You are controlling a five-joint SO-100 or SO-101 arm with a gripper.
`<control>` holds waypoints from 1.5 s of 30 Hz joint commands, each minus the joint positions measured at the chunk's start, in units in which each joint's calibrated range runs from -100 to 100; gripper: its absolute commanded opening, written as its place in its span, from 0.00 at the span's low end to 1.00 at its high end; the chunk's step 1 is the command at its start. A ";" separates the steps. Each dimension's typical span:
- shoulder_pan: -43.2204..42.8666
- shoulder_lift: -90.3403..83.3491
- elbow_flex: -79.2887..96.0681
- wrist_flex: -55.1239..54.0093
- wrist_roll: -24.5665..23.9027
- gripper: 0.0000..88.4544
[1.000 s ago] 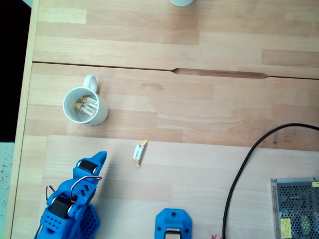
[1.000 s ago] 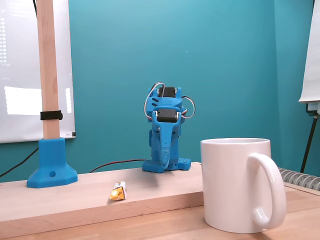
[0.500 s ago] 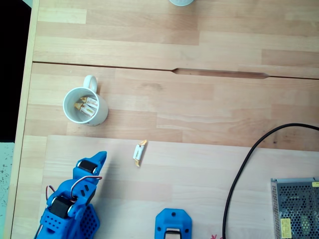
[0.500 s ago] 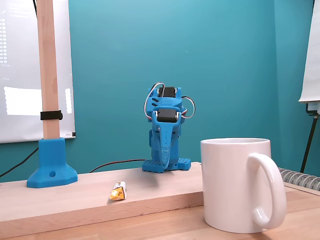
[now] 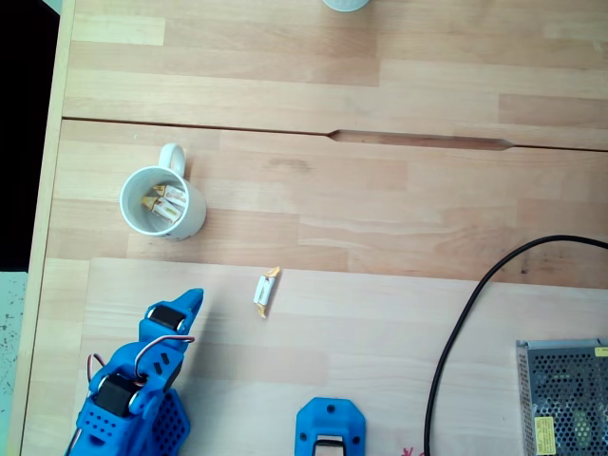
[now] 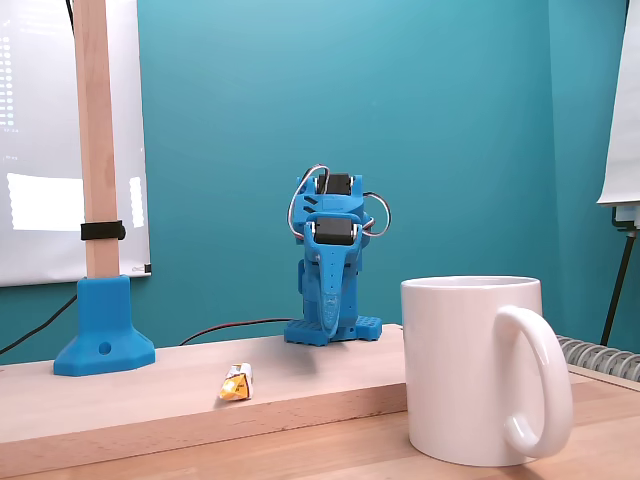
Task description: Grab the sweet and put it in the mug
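A blue robot arm sits folded over its base at the desk's lower left corner in a fixed view from above, its gripper pointing up and to the right toward the middle of the desk. The jaws appear drawn together with nothing between them, though the angle leaves this hard to confirm. In a fixed view from desk level, the same arm stands folded at the far edge of the raised board, the gripper hanging tip-down against a teal wall.

The sweet lies wrapped on the raised board near that board's upper edge, to the right of the gripper and apart from it, its orange end pointing up. From desk level the sweet rests close to the board's near edge, between a blue post base and the arm.

The mug stands upright on the lower part of the desk near its left edge, above the arm, handle turned upward, with wrapped sweets already inside. At desk level the mug stands in the foreground at right, handle to the right.

A black cable curves across the right side, beside a metal mesh box at the lower right corner.
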 commanded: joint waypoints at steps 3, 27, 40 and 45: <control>-0.54 0.42 -7.93 -0.92 -0.15 0.04; -0.54 0.16 -8.10 -0.43 5.67 0.05; -0.54 7.39 -21.66 0.05 5.62 0.24; -0.25 19.87 -30.41 0.13 5.62 0.26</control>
